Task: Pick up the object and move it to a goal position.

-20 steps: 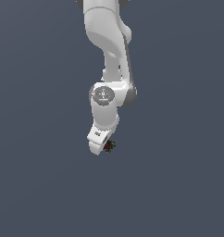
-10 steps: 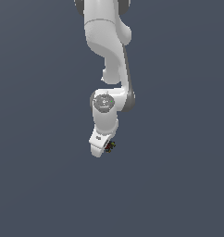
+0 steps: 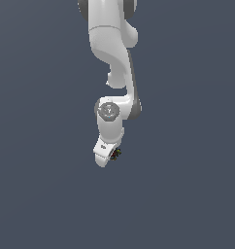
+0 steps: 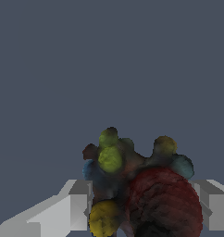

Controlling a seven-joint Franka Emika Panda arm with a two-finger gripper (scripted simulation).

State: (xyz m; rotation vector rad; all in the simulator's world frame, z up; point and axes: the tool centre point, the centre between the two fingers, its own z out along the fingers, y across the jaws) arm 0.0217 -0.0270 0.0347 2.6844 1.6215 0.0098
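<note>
Gripper closed on lump, fingers pressing both sides. Exterior view: lump peeks out beside white arm tip, over grey ground.

Distant exterior view facing the arm; close wrist view past gripper.

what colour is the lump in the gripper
The lump is dark and mottled: deep red with yellow-green and blue knobs. The wrist view shows it best.
</note>
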